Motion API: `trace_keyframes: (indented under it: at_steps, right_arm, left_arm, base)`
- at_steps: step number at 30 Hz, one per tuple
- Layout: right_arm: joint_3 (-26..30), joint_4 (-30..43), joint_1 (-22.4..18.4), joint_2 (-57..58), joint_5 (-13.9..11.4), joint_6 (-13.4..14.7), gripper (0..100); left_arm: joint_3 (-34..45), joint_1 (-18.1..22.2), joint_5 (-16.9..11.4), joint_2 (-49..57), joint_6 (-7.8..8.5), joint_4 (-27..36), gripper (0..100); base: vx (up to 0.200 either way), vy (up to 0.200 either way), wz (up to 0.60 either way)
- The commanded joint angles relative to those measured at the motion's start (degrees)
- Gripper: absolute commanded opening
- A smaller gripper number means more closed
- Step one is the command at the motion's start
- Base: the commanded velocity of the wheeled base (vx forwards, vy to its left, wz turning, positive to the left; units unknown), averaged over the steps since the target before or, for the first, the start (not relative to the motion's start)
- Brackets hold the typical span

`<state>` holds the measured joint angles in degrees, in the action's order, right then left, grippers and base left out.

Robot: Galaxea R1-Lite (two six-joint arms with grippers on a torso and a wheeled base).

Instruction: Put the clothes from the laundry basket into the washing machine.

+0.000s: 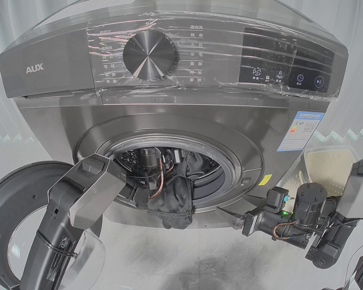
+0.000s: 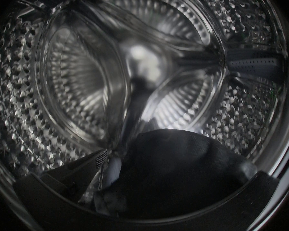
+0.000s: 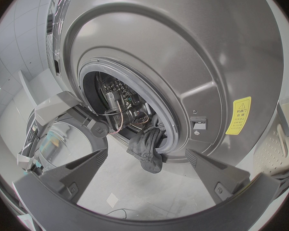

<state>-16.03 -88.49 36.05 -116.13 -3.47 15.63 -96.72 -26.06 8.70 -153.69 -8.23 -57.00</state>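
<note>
1. The washing machine [image 1: 181, 117] stands with its door [image 1: 12, 206] swung wide to the left, so the loading step is under way.
2. One dark garment [image 1: 171, 200] is only half in. Part of it lies inside the drum [image 2: 86, 81], and the rest droops over the lower rim of the opening and hangs down the front towards the floor.
3. From where I stand that piece is not yet fully loaded; the hanging end needs pushing over the rim.
4. The laundry basket [image 1: 330, 170] sits on the floor at the machine's right side. The part of its wall I can see carries no clothes, but I cannot see to its bottom, so I can't say whether more is left.
5. The left pincer [image 2: 144, 162] is inside the drum mouth, touching the garment. One finger [image 2: 101, 159] sits wide to the side and cloth covers the other, so I judge it released, with the garment draped over it rather than pinched.
6. The right pincer [image 3: 146, 154] hangs low before the machine's right front, jaws spread and empty, apart from the garment's hanging end and pointing towards it.
</note>
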Motion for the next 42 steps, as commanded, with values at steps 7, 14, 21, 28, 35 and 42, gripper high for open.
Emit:
trace_keyframes:
  at_steps: [7,14,21,28,35,42]
  right_arm:
    - [0.0,0.0,0.1,0.1,0.0,0.0,100]
    - [0.0,0.0,0.2,0.1,0.1,0.0,100]
    - [0.0,-0.1,0.2,0.2,0.0,0.0,100]
    - [-0.1,-0.1,0.2,0.2,0.0,0.0,100]
    - [-0.1,-0.1,0.2,0.2,0.0,0.0,100]
    - [-0.1,0.0,0.3,0.1,0.0,0.0,100]
  left_arm:
    - [24.6,-3.6,-6.2,14.4,-0.38,4.2,100]
    - [27.7,-4.5,-7.0,13.9,1.72,4.6,100]
    - [28.2,-4.7,-7.0,12.3,2.60,4.5,100]
    - [28.2,-4.3,-7.0,9.6,3.75,4.0,0]
    - [27.6,-4.0,-6.9,8.7,3.92,3.5,0]
    - [23.4,-3.1,-6.0,8.8,3.13,1.2,0]
  base:
    - [0.000,0.000,0.00]
    - [0.000,0.000,0.00]
    - [0.000,0.000,0.00]
    - [0.000,0.000,0.00]
    - [0.000,0.000,0.00]
    - [0.000,0.000,0.00]
